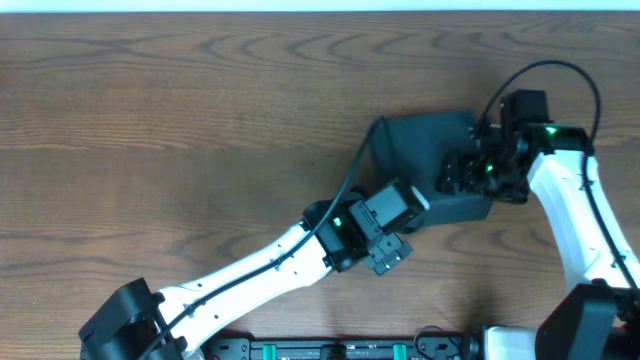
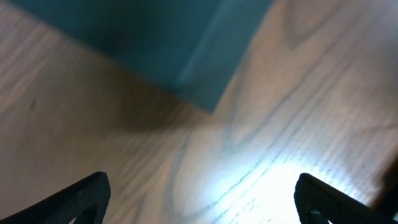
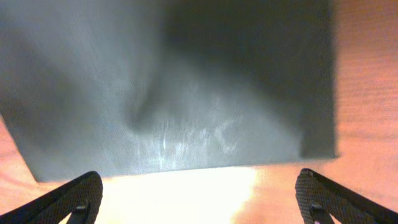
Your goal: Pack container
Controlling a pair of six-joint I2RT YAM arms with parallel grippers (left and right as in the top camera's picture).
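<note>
No legible text or labels anywhere.

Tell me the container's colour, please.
Dark grey; the container shows best in the right wrist view.

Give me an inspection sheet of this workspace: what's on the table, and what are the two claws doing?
Surface: brown wood-grain table.
Job's things: one dark container, right of centre; no items to pack seen.
Clutter: nothing seen.
Grippers: left gripper open, empty, over wood near the container's corner; right gripper open, empty, facing the container.
Cables: black cable along the left arm; black loop above the right arm.
Surroundings: pale strip along the far edge.
</note>
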